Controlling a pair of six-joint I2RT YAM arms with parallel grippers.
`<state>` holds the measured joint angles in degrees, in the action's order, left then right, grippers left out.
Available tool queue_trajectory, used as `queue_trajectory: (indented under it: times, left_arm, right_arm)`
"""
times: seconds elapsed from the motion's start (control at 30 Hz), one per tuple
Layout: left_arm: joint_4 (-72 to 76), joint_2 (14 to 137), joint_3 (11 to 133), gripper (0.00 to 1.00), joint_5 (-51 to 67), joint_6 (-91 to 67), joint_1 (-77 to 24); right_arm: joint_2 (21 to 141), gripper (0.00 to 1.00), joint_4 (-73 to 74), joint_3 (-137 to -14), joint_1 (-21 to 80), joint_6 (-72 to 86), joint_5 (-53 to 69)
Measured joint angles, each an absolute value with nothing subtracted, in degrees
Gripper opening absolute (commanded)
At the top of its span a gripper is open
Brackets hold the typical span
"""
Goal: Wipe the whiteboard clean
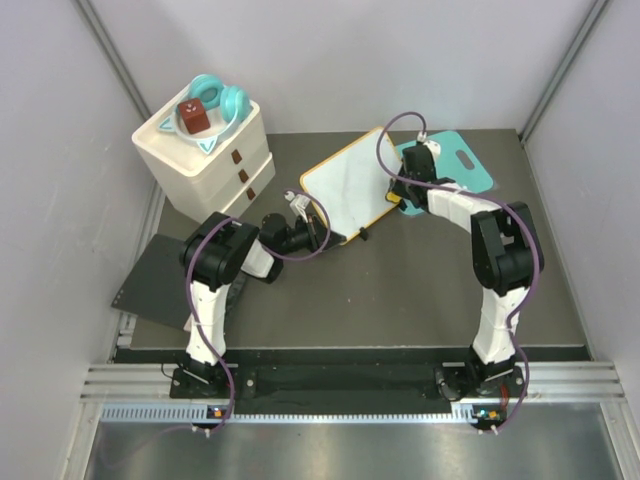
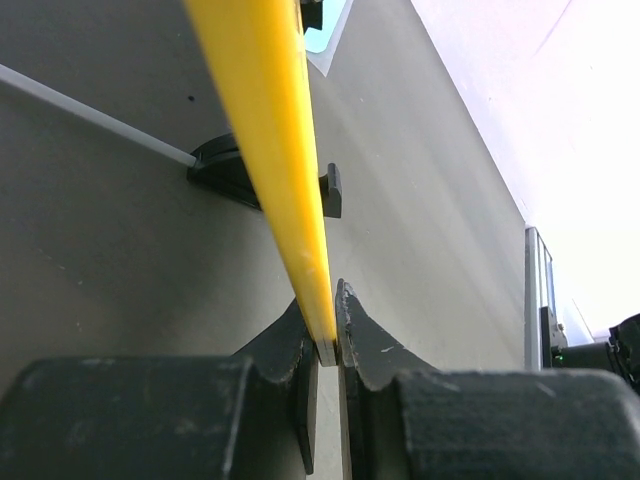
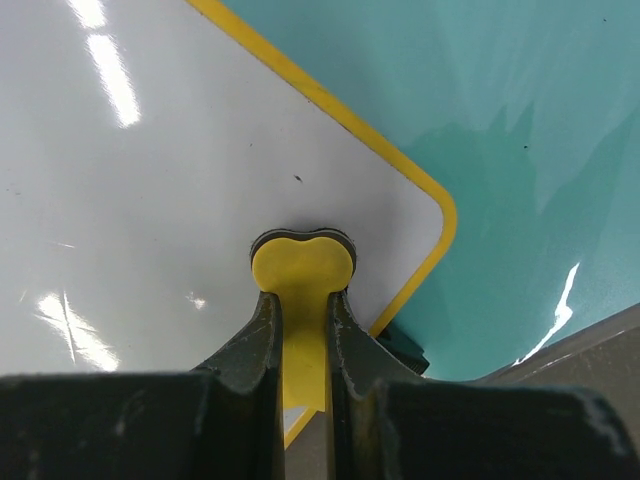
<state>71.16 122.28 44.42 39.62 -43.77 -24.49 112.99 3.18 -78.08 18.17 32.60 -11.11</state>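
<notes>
The whiteboard, white with a yellow-orange frame and black feet, lies at the middle back of the table, and its surface looks free of writing. My left gripper is shut on the board's near left edge. In the left wrist view the yellow frame runs between the closed jaws of the left gripper. My right gripper is shut on a yellow eraser, whose dark pad is pressed on the board near its rounded right corner. A tiny dark speck sits just beyond the eraser.
A teal cutting board lies under and right of the whiteboard's corner, and also shows in the right wrist view. A white drawer unit with teal headphones and a brown block on top stands at back left. A dark mat lies at left.
</notes>
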Motion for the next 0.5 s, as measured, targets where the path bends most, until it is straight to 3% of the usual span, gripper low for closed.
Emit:
queue_trajectory:
  times: [0.5]
  left_arm:
    - [68.8,122.3,45.5,0.09,41.5,-43.1,-24.5]
  right_arm:
    - [107.8,0.00,3.0,-69.3,17.3,34.8,-9.6]
